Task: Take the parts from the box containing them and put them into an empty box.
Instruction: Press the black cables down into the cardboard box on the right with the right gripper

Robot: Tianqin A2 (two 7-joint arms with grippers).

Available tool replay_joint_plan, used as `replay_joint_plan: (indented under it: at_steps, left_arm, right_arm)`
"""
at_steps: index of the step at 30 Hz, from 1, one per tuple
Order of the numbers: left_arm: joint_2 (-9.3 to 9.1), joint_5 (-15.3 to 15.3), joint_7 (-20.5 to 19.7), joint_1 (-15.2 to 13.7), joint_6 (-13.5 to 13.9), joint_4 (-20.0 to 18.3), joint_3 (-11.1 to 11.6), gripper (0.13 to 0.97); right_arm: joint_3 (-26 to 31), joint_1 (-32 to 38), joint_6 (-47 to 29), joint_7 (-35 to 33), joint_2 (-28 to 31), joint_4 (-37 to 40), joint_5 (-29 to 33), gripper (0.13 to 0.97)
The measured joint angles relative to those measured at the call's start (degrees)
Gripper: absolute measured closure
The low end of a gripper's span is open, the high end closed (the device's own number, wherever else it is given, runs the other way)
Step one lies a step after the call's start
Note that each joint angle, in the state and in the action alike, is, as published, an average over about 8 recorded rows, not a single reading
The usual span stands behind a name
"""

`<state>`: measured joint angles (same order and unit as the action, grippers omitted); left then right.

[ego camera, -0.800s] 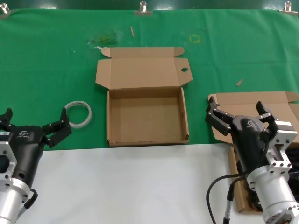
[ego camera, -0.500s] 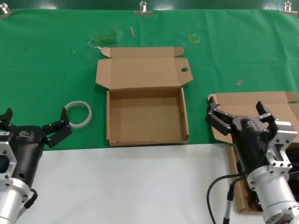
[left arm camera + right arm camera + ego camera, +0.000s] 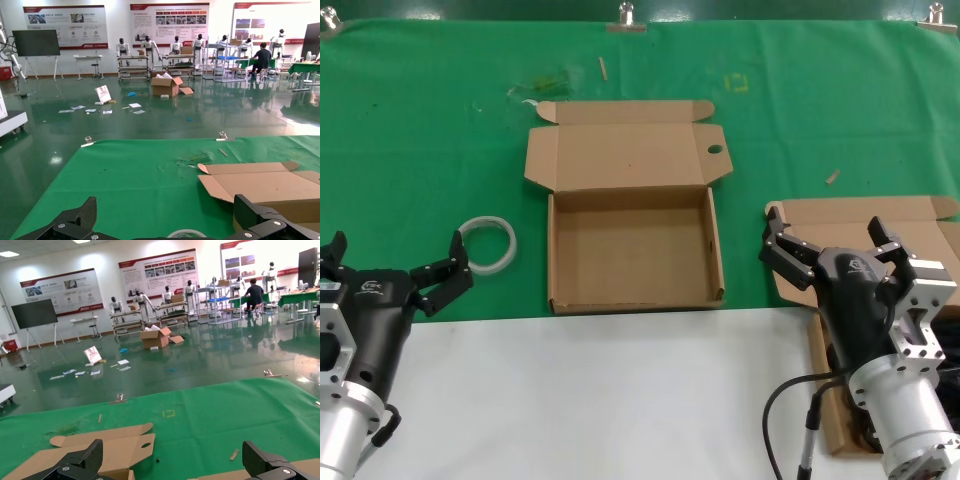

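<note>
The empty box [image 3: 632, 250] lies open at the middle of the green mat, its lid folded back with a round hole [image 3: 715, 150] in the right flap. It also shows in the left wrist view as the lid [image 3: 260, 185] and in the right wrist view as the holed flap [image 3: 125, 450]. The box containing the parts [image 3: 860, 212] sits at the right, largely covered by my right arm; the parts are hidden. My right gripper [image 3: 827, 232] hangs open over that box's lid, holding nothing. My left gripper [image 3: 395, 255] is open at the left, near the mat's front edge.
A white ring of tape [image 3: 487, 243] lies on the mat just beyond my left gripper, also low in the left wrist view as the tape ring [image 3: 186, 233]. A white table surface [image 3: 600, 400] fills the near side. Small scraps [image 3: 832, 177] dot the mat.
</note>
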<state>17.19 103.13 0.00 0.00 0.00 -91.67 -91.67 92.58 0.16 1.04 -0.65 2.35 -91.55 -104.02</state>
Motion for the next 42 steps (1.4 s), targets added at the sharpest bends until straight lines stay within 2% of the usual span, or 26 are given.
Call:
replay_joint_plan:
  at_steps: [6, 11, 17, 30, 35, 42]
  left_arm:
    - [0.00, 0.00, 0.00, 0.00, 0.00, 0.00, 0.00, 0.132]
    - [0.00, 0.00, 0.00, 0.00, 0.00, 0.00, 0.00, 0.132]
    - [0.00, 0.00, 0.00, 0.00, 0.00, 0.00, 0.00, 0.132]
    - [0.00, 0.00, 0.00, 0.00, 0.00, 0.00, 0.00, 0.132]
    - [0.00, 0.00, 0.00, 0.00, 0.00, 0.00, 0.00, 0.132]
    - [0.00, 0.00, 0.00, 0.00, 0.00, 0.00, 0.00, 0.132]
  right_arm:
    - [7.08, 0.89, 9.38, -7.02, 0.15, -0.09, -8.54, 0.129]
    - [12.20, 1.43, 17.85, -16.19, 0.15, -1.39, -17.02, 0.129]
    - [15.21, 0.65, 28.93, -29.70, 0.16, -5.02, -24.87, 0.129]
    - [10.73, -5.83, 51.90, -61.98, 0.15, -17.42, -33.83, 0.129]
    - [8.32, -6.04, 56.39, -74.91, 0.15, -20.32, -38.20, 0.129]
    - [5.77, -3.39, 60.24, -92.47, 0.15, -20.41, -44.52, 0.129]
